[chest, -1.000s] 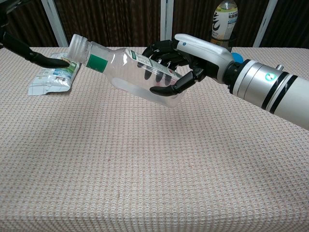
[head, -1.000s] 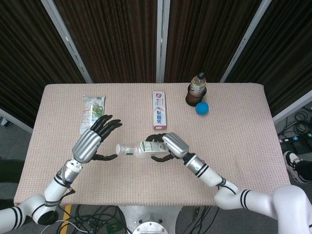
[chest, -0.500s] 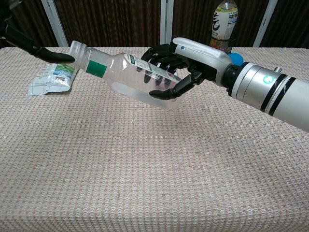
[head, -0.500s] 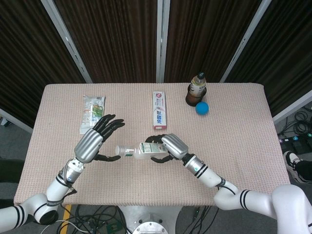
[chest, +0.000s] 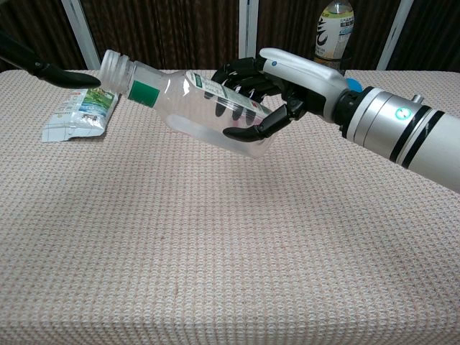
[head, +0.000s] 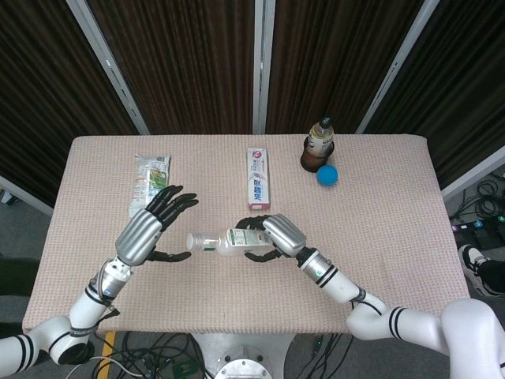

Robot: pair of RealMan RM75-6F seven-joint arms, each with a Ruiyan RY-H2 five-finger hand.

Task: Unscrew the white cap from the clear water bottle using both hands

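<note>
Bottle: clear plastic water bottle with a green-and-white label (head: 229,240), held off the beige woven table (head: 379,205), lying nearly level, neck toward the robot's left.
Cap: not on the neck.
Right hand (head: 272,235): fingers wrapped around the bottle's body, clamped firm.
Left hand (head: 150,229): fingers spread, holding nothing; one dark fingertip (chest: 75,76) points at the bare bottle mouth, just short of it.
Change: half a second ago that fingertip sat at the bottle mouth; now it has drawn slightly back and the neck has tipped a little higher.
Meaning: the cap is already off.
</note>
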